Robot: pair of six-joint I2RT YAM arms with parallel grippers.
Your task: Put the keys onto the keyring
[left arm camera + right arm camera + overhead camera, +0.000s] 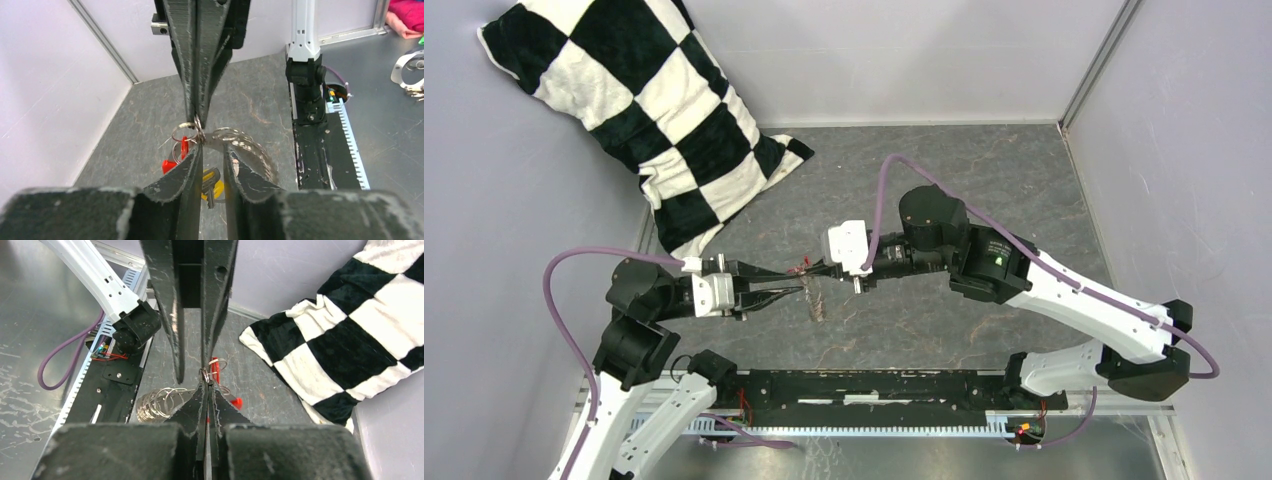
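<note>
While the two arms met tip to tip over the middle of the grey table (984, 180), the right gripper (206, 385) had its fingers pressed flat together, pinching the small metal keyring (182, 125) at their very ends. The left gripper (214, 155) faced it from the opposite side with its jaws a narrow gap apart and nothing clamped between them. One of its fingers (192, 160) reached right up to the pinched spot on the ring, though it could not be told whether it actually touched. The other finger stood clear, just beside a chain of linked rings (250, 147) that trailed off from the same spot.

The red key (169, 166) hung just under the keyring, to the left in the left wrist view, with a thin red strip running up from it to the ring. The yellow key (218, 189) sat lower, visible through the gap between the left fingers with a dark metal piece across it. Whether either key was threaded onto the ring could not be made out.

From overhead, the bundle showed as a small red fleck between the two grippers, and the chain ran from it towards the arms' bases. A black-and-white checked pillow (654, 110) leaned in the far left corner, well apart from the grippers.
</note>
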